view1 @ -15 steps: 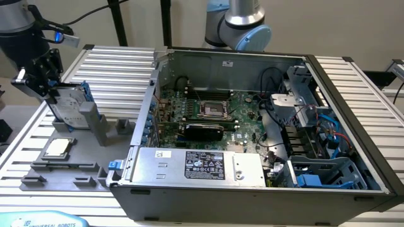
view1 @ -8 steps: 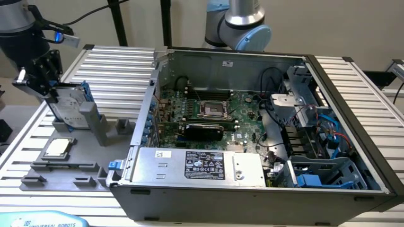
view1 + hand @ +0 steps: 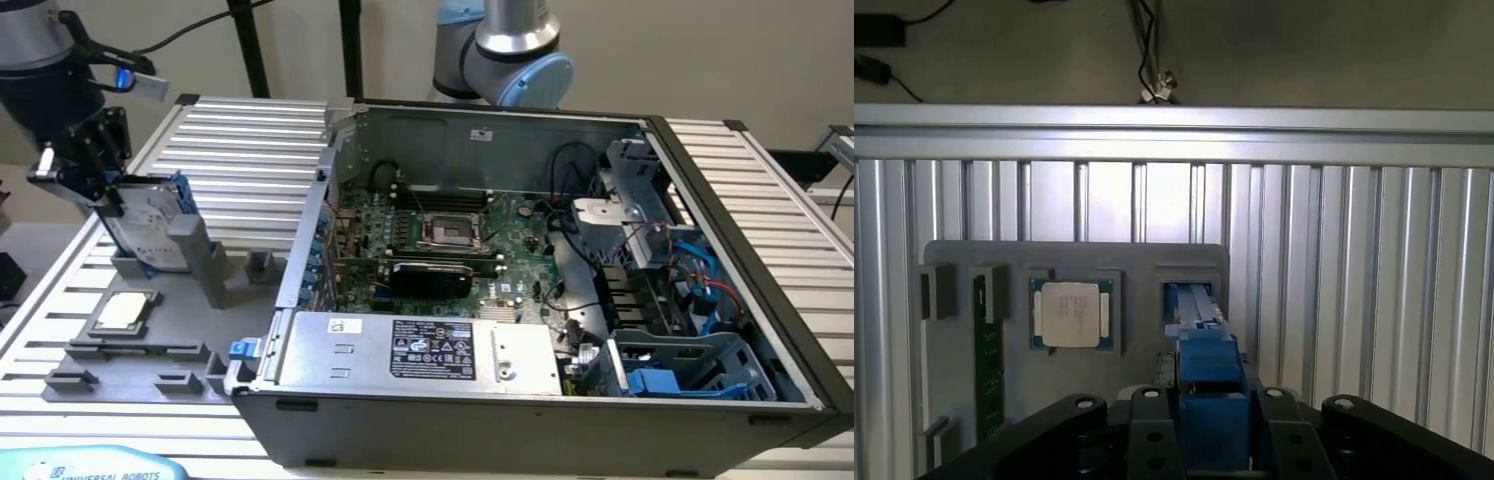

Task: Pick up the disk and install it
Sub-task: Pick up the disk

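The disk (image 3: pixel 150 235) stands upright on its edge in a slot of the grey fixture (image 3: pixel 134 365), at the exterior view's left beside the open computer case. It is silver-grey with a bright blue carrier frame. My gripper (image 3: pixel 123 200) has come down over its top. In the wrist view the blue frame of the disk (image 3: pixel 1206 370) runs between my black fingers (image 3: pixel 1154 430), which press against it on both sides; my gripper (image 3: pixel 1211 440) is shut on it. The disk's lower end still sits in the fixture slot (image 3: pixel 1189 295).
A square silver CPU chip (image 3: pixel 120 312) (image 3: pixel 1071 313) lies on the fixture, with a green memory stick (image 3: pixel 987 350) beside it. The open case (image 3: pixel 694 170) holds the motherboard (image 3: pixel 441 235), a silver power supply (image 3: pixel 420 350) and a blue drive bay (image 3: pixel 667 378). Ribbed aluminium table (image 3: pixel 240 150) surrounds everything.
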Robot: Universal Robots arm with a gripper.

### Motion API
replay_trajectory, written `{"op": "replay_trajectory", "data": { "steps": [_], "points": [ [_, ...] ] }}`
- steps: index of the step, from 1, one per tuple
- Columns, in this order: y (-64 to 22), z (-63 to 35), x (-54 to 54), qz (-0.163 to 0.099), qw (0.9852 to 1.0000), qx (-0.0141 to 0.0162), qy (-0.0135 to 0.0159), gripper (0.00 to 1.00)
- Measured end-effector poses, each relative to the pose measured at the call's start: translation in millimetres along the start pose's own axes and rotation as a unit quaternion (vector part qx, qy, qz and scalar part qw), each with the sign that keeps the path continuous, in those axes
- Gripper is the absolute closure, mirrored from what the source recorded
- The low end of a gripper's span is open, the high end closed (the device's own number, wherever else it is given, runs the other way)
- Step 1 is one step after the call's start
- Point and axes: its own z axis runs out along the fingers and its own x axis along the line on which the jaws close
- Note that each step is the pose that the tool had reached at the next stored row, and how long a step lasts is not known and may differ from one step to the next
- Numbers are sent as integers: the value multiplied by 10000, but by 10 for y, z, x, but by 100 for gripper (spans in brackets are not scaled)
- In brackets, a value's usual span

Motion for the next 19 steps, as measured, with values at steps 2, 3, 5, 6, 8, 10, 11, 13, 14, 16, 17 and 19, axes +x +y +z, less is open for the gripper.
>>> {"op": "replay_trajectory", "data": {
  "steps": [2,3,5,6,8,10,11,13,14,16,17,19],
  "points": [
    [0,0,13,0,10000,0,0,67],
    [0,0,20,1,10000,0,0,67],
    [0,0,25,0,10000,0,0,67],
    [0,0,25,1,10000,1,0,67],
    [0,1,26,0,10000,0,0,67],
    [0,1,26,0,10000,0,0,67],
    [0,0,26,0,10000,0,0,67],
    [0,0,26,0,10000,0,0,67],
    [0,0,26,0,10000,0,0,67],
    [0,0,26,0,10000,0,0,67],
    [0,0,26,0,10000,0,0,67],
    [0,0,26,0,10000,0,0,67]
  ]
}}
